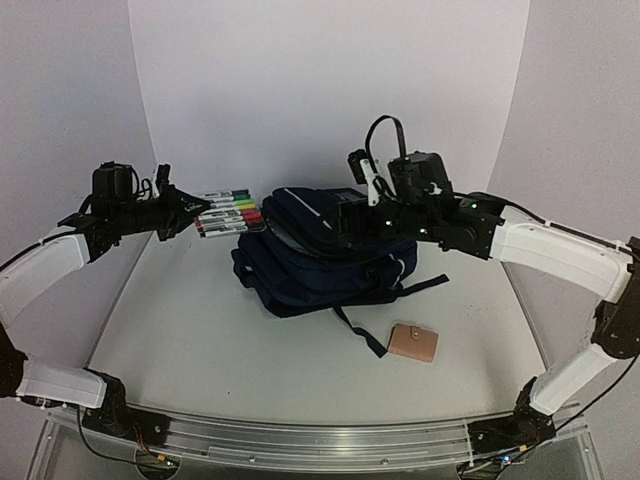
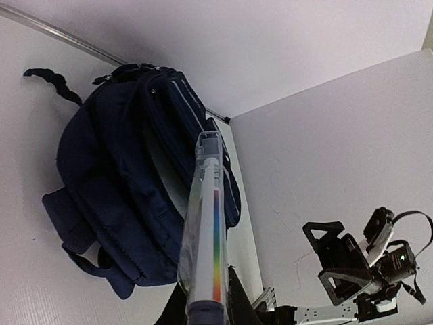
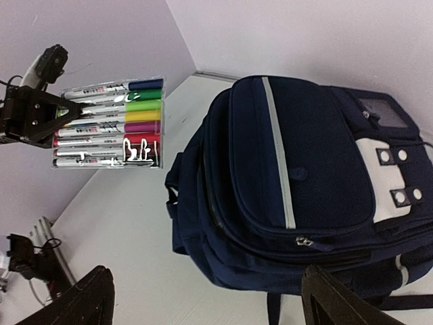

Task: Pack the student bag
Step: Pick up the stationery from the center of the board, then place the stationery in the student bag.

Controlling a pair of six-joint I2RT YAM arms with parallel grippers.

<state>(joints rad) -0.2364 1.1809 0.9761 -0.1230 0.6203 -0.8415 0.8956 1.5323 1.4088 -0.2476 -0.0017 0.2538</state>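
Table (image 1: 200,325), overhead only: wallet (image 1: 413,343) near student bag (image 1: 320,255)

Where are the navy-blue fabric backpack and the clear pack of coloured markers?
Navy-blue fabric backpack (image 3: 318,149): right wrist view, navy panel beside grey stripe.
Clear pack of coloured markers (image 3: 111,122): right wrist view, pack's middle.

student bag (image 3: 291,176) cut off R edge, R-wrist cam | marker pack (image 1: 228,211) txt too small

White table (image 1: 200,330), metal rail (image 1: 300,436) at near edge, plain pale bg walls (image 1: 330,90)
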